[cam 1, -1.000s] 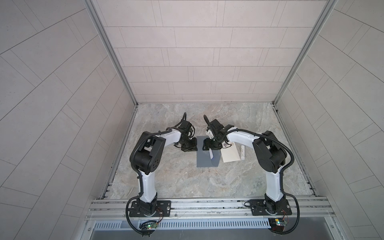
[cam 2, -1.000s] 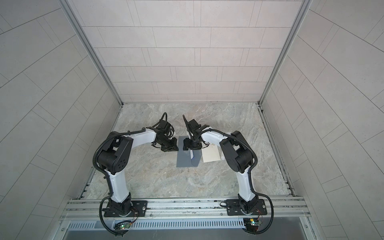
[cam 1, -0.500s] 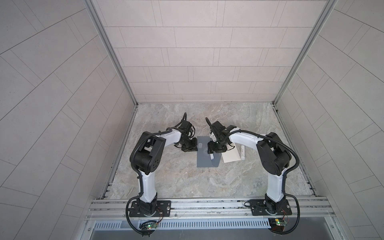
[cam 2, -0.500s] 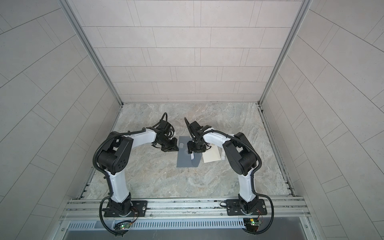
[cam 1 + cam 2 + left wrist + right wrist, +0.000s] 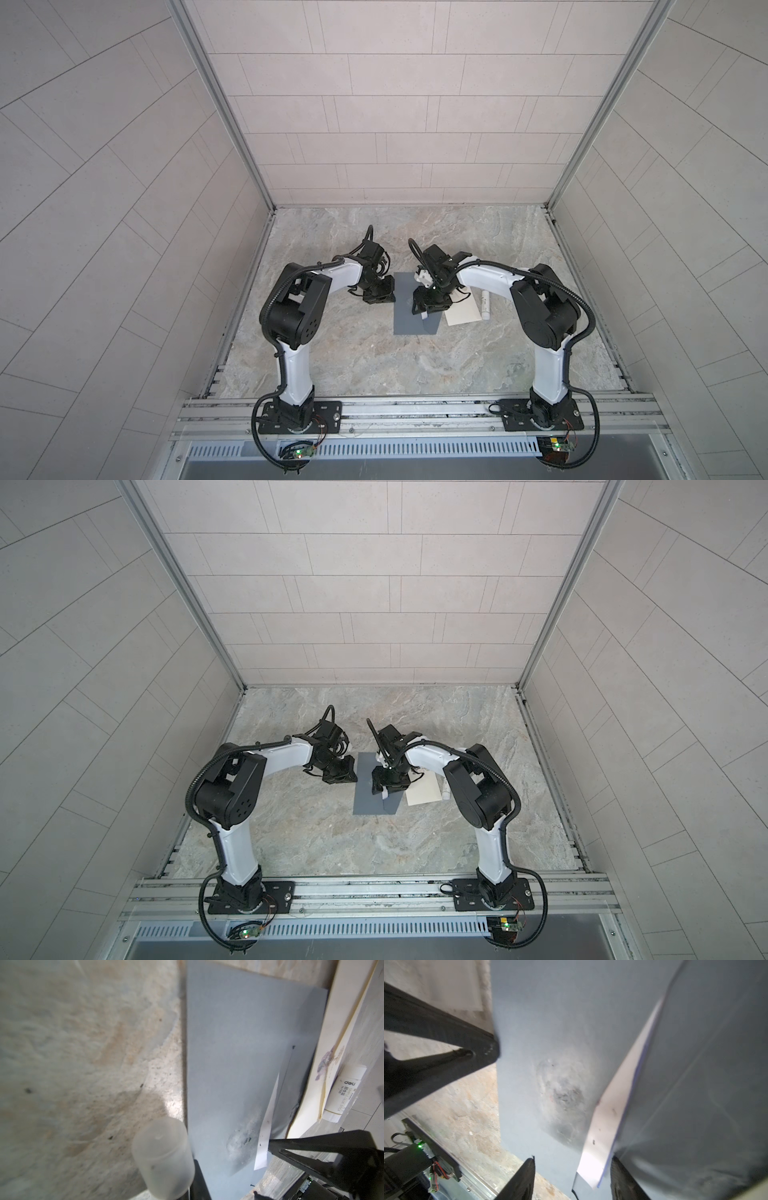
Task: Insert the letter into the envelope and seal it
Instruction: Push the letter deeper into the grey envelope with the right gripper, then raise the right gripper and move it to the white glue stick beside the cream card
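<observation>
We see the envelope [image 5: 415,322] as a plain gray rectangle lying flat on the marble table [image 5: 374,365], in the middle between the two arms. Its face carries a scuffed, whitish-and-dark smudge [image 5: 562,1095]. In the right wrist view a darker gray panel [image 5: 695,1064] rises along one side, apparently the flap. A narrow white strip [image 5: 610,1109] runs along the panel's edge.

The letter [image 5: 461,313] is a cream sheet outside the envelope, lying flat against the envelope's right edge. We cannot tell whether it overlaps that edge. The left wrist view shows a faint purple floral print [image 5: 326,1061] on the letter. A white glue stick [image 5: 485,307] lies along the letter's far side.

The right gripper [image 5: 428,307] hangs low over the lower half of the envelope, and the letter lies just to its right, untouched. Its fingers [image 5: 523,1180] stand apart. The end of the white strip sits between them, close to one finger, and nothing is pinched.

The left gripper [image 5: 378,295] rests at table level just off the envelope's left edge, well apart from the letter, with its jaws together. A frosted, translucent cap [image 5: 164,1159] shows right beside its finger, at the envelope's edge. We cannot tell whether the cap is clamped or merely standing there.
</observation>
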Motion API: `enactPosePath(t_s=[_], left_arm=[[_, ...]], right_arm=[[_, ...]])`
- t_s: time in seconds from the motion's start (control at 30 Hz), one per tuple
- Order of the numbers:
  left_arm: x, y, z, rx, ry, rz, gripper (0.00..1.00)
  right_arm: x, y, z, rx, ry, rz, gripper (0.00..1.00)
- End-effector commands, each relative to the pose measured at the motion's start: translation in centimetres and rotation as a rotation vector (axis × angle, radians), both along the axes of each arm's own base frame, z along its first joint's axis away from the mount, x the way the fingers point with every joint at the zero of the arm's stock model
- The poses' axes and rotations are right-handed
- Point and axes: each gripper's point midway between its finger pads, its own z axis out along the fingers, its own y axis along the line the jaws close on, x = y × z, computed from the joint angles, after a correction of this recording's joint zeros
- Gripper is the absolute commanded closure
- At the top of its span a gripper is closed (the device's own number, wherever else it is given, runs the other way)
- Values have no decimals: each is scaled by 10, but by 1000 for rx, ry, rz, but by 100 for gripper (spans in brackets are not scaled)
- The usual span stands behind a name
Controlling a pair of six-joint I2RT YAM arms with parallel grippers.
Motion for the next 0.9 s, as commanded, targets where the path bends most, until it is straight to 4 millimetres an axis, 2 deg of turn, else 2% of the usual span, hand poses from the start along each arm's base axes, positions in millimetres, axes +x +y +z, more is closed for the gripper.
enactPosePath(t_s=[0.0, 0.27, 0.4, 0.57, 0.7, 0.87], left_arm=[[-51, 33, -54, 197, 187, -21, 92], [-49, 24, -47, 155, 176, -26, 92], [-44, 19, -32, 122, 138, -23, 87], [-29, 13, 6, 76, 33, -15, 73], [-14, 4, 48, 11, -66, -8, 67], [4, -2, 89, -37, -166, 16, 57]], right_arm=[[-7, 14, -5, 63, 54, 39, 41], [-13, 16, -8, 50, 90, 61, 42], [7, 1, 11, 2, -43, 5, 41], [42, -35, 54, -74, -274, -133, 40], [57, -77, 80, -173, -370, -246, 38], [60, -145, 85, -298, -350, -426, 35]])
